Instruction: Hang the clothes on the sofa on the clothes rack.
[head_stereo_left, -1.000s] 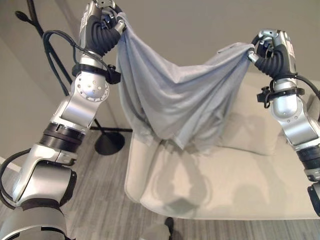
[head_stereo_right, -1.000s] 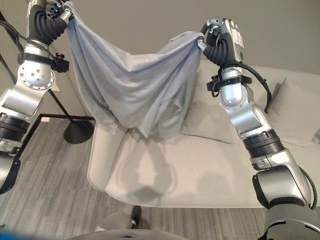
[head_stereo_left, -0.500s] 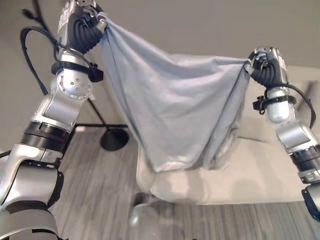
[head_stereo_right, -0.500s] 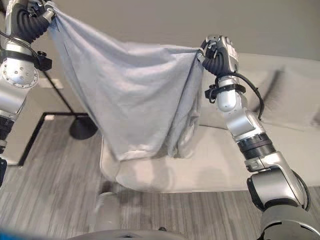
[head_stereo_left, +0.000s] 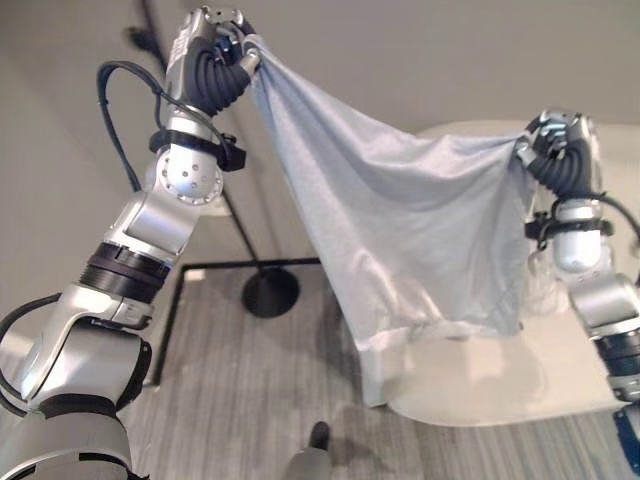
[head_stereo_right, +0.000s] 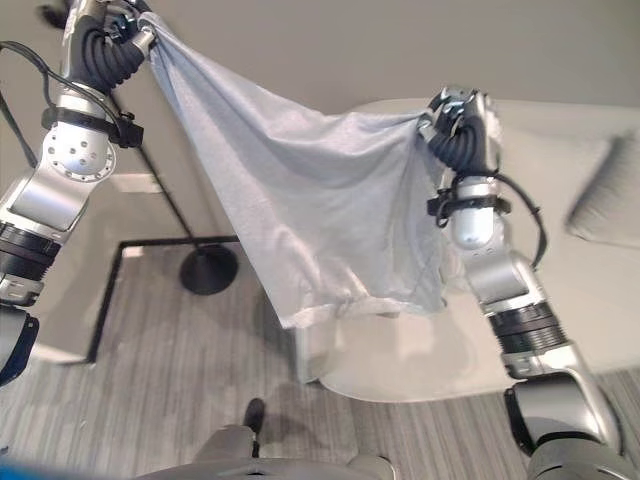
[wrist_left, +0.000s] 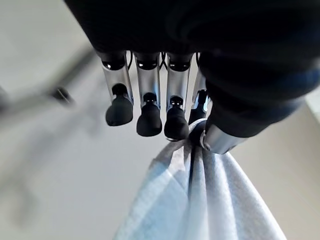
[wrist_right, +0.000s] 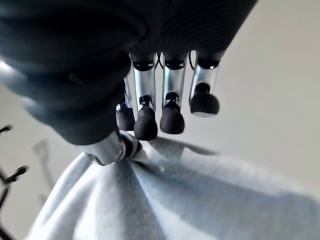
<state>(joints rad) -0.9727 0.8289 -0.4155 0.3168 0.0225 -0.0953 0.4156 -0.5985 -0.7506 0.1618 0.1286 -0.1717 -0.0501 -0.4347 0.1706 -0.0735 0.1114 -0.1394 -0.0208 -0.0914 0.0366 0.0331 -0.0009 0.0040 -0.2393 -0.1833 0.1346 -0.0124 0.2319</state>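
Right now the sofa (head_stereo_right: 590, 300), pale and cushioned, is the largest thing in view, standing against the grey wall (head_stereo_left: 420, 60) on a striped grey floor (head_stereo_right: 150, 380), with one darker cushion (head_stereo_right: 605, 200) lying toward its far right end. Spread in the air in front of the sofa's left end hangs the grey garment (head_stereo_left: 400, 240), a light cloth stretched between both raised hands so that its top edge slopes down from the left corner to the right one, while its lower hem sags free just above the sofa's seat. Left of the sofa stands the clothes rack (head_stereo_left: 262, 290), a thin black pole rising from a round black base on the floor, its upper part passing behind the left arm. Up high and left of the sofa, the left hand (head_stereo_left: 222, 52) has its thumb and curled fingers pinching one bunched corner of the garment, as the left wrist view shows. Above the sofa's left end, the right hand (head_stereo_left: 553, 145) is likewise closed on the opposite corner, the cloth gathered tight between thumb and fingers.
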